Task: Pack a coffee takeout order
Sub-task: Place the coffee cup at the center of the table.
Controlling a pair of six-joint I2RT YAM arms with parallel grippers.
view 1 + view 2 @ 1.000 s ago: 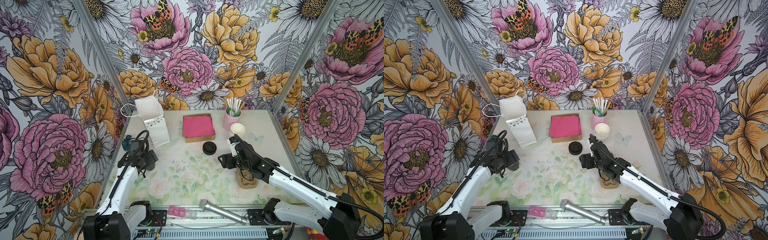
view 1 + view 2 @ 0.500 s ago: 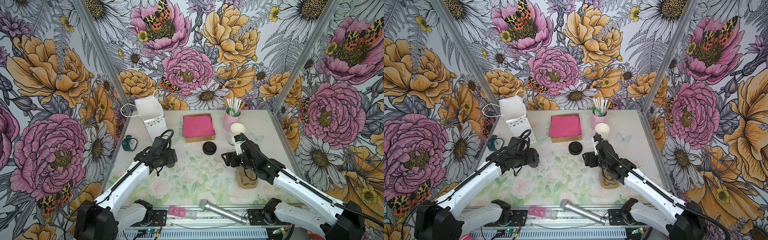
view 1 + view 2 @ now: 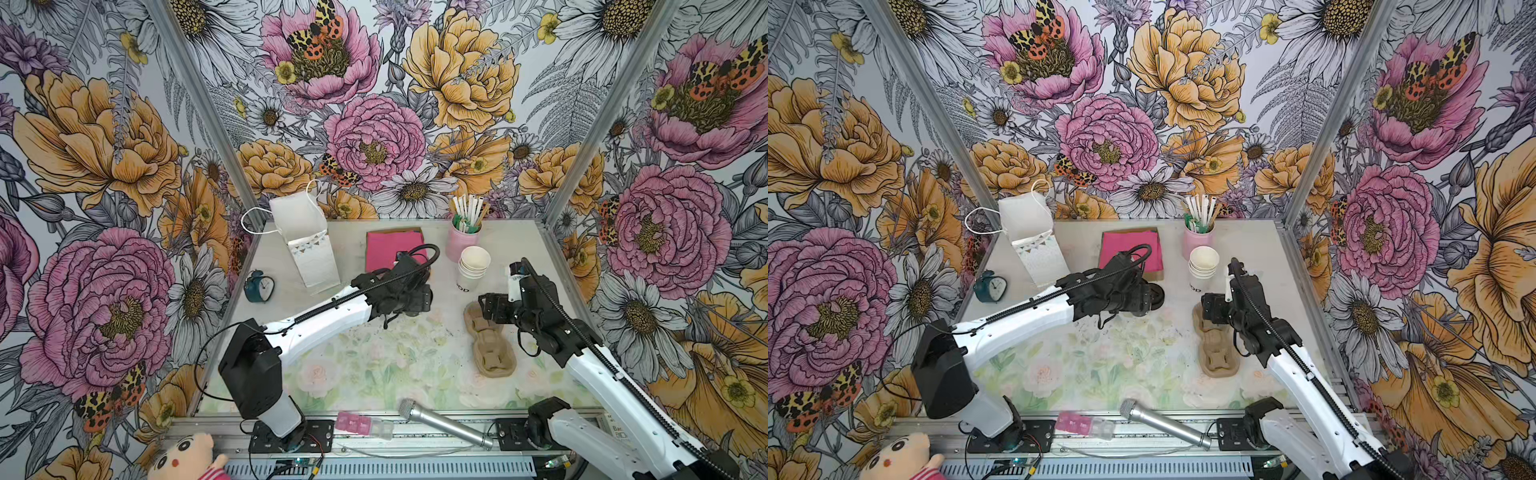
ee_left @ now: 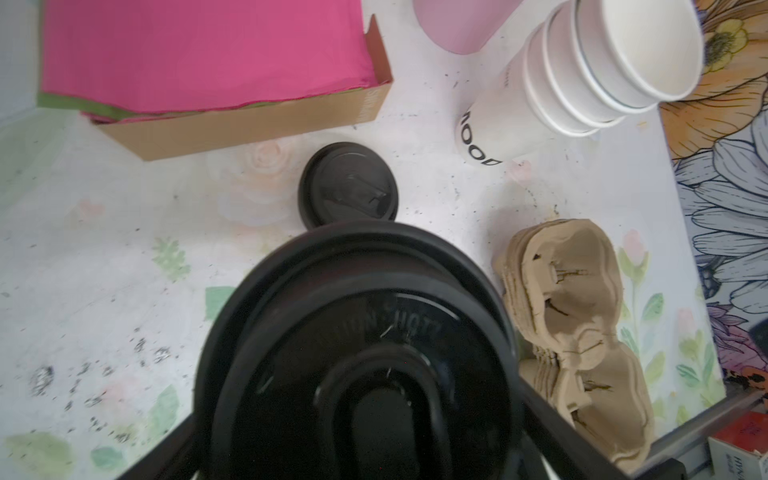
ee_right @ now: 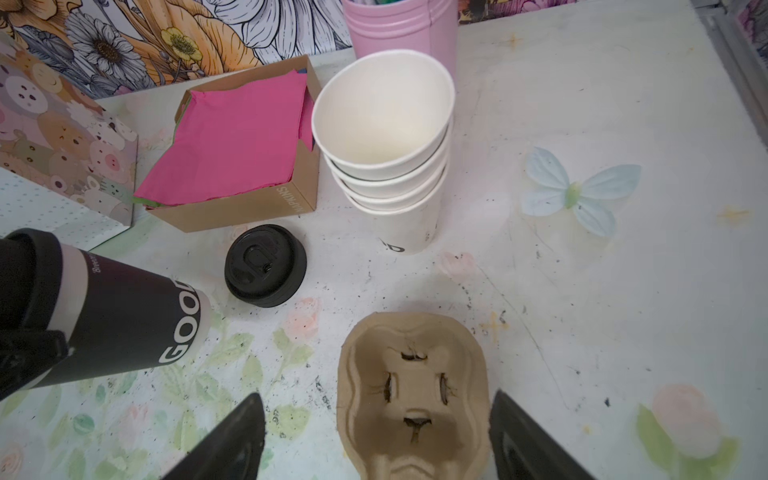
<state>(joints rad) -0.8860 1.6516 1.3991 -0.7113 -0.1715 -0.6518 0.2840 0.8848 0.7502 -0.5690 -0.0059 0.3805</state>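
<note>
The left gripper (image 3: 415,299) is clamped wide around a dark lidded cup (image 5: 124,320), held left of the brown pulp carrier (image 5: 361,345). The right gripper (image 5: 376,424) has its jaws well apart, straddling the carrier's far half, contact unclear. Just beyond the carrier stands an upright stack of white paper cups (image 5: 390,166), the top one empty. The round black lid (image 5: 265,266) lies flat on the table (image 5: 582,291) to the carrier's far left, clear of both grippers, and farther back the bright pink napkin (image 5: 237,141) tops a pile in a cardboard tray (image 5: 249,208).

Grit-speckled floral tabletop (image 5: 623,311). Framed between the right gripper's (image 5: 376,399) wide-spread jaws: stacked brown pulp carriers (image 5: 411,374). Ahead of those jaws: nested white paper cups (image 5: 386,137), a pink tin (image 5: 399,29) behind. Ahead and left of them: black lid (image 5: 265,266), cardboard tray (image 5: 249,208) of pink napkins (image 5: 237,141), gift bag (image 5: 62,137).
</note>
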